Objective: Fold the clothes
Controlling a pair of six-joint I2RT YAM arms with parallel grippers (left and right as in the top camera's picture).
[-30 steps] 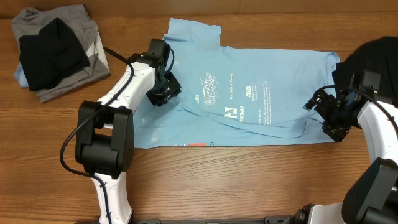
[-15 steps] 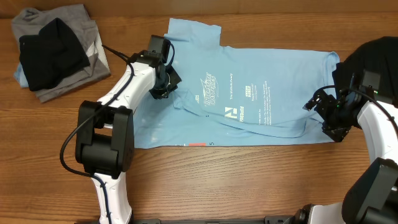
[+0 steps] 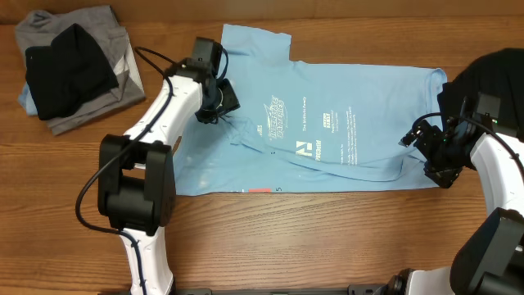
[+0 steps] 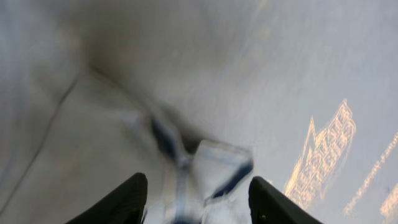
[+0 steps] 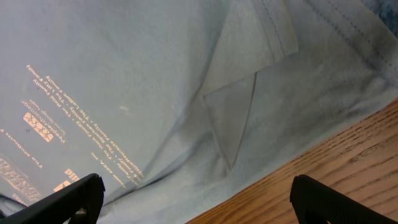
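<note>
The light blue T-shirt [image 3: 352,123] lies spread on the wooden table, with white print in its middle and a pink-red mark at its front hem. My left gripper [image 3: 219,105] is over the shirt's left part near the collar. In the left wrist view [image 4: 196,186] its fingers are about half open with a bunched ridge of blue fabric [image 4: 205,165] between them; that view is blurred. My right gripper [image 3: 430,152] is open at the shirt's right front corner. In the right wrist view [image 5: 196,193] it hovers over the folded sleeve [image 5: 239,118] and the hem.
A folded stack of grey and black T-shirts [image 3: 74,65] sits at the back left. A plain black T-shirt [image 3: 491,82] lies at the far right, partly under my right arm. Bare wood [image 3: 327,238] runs along the front of the table.
My left gripper has moved toward the back of the table, along the shirt's left part toward the collar. The right arm has not moved.
</note>
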